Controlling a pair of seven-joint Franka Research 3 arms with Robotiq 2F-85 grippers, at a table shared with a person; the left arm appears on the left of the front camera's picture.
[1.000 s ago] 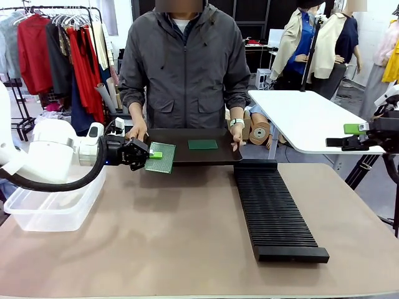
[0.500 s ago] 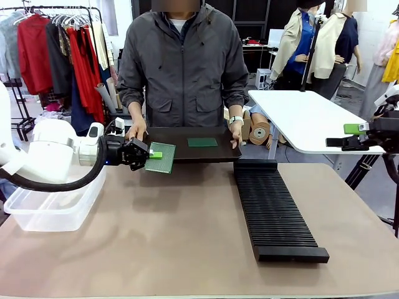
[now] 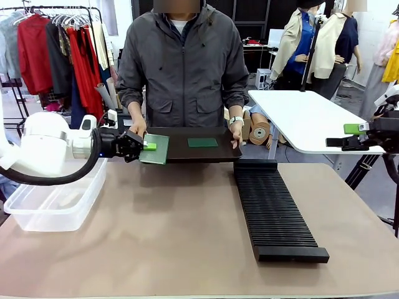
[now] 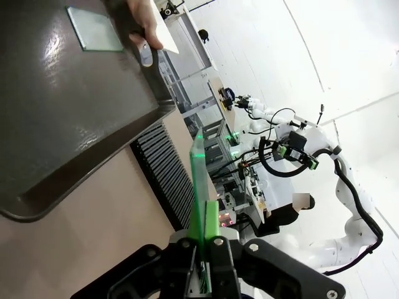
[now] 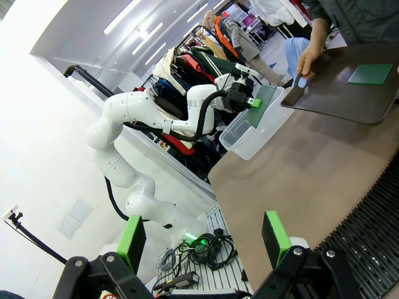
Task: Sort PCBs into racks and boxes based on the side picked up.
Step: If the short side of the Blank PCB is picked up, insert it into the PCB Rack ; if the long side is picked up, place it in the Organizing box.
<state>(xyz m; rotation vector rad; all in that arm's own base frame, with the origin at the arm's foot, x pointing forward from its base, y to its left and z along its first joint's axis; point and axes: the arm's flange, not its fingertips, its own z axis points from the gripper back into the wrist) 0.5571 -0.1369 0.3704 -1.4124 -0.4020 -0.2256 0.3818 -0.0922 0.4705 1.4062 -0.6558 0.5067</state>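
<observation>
My left gripper (image 3: 146, 147) is shut on a green PCB (image 3: 156, 150), holding it in the air by the left end of the flat black tray (image 3: 187, 153) that a person holds with both hands. In the left wrist view the held PCB (image 4: 200, 187) stands edge-on between my fingers (image 4: 217, 249). Another PCB (image 3: 202, 142) lies flat on the tray. The long black rack (image 3: 274, 208) lies on the table right of centre. The clear box (image 3: 56, 204) sits at the table's left edge, under my left arm. My right gripper (image 5: 202, 240) hangs open and holds nothing, off the table's right side (image 3: 353, 132).
The person stands at the far side, one hand (image 3: 137, 129) close to my left gripper and the other hand (image 3: 236, 132) on the tray's right end. A white side table (image 3: 305, 118) stands at the back right. Bare brown tabletop (image 3: 162, 237) lies in front of the tray.
My left gripper has drawn back to the left and slightly up with the PCB still in it. The right arm and the rack have not moved.
</observation>
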